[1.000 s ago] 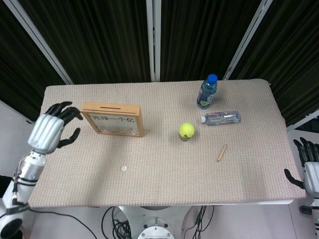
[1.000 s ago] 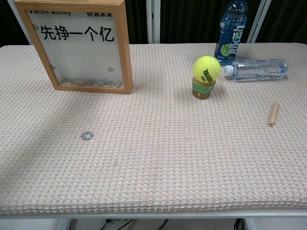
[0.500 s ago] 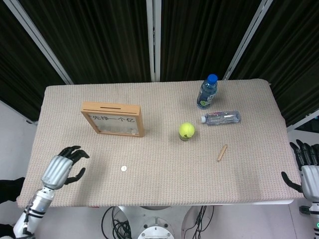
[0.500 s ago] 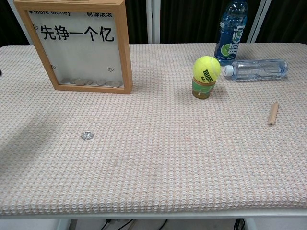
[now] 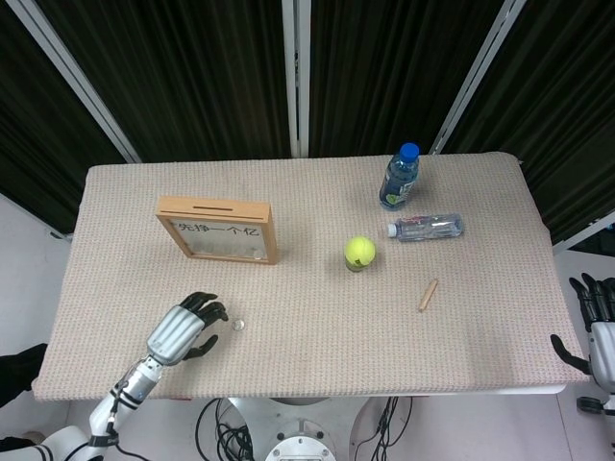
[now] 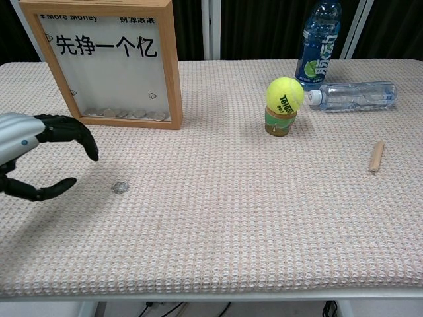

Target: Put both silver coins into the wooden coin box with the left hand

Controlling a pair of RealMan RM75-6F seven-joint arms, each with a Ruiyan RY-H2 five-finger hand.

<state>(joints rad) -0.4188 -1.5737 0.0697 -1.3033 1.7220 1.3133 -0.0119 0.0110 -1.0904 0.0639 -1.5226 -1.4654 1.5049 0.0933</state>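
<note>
One silver coin (image 6: 119, 187) remains at lower left, where our left hand (image 5: 183, 330) has swung in, open-fingered and empty, ready to pinch.

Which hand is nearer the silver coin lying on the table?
Left. The left hand hovers just beside the silver coin, fingers apart, not touching it. The right hand sits off the table's far right edge.

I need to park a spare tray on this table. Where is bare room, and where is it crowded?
The widest bare cloth lies along the near edge, from the coin across to below the wooden stick. The far left corner behind the wooden coin box is also bare. It is crowded far right, around the tennis ball and both bottles. The left robot hand occupies the near left.
</note>
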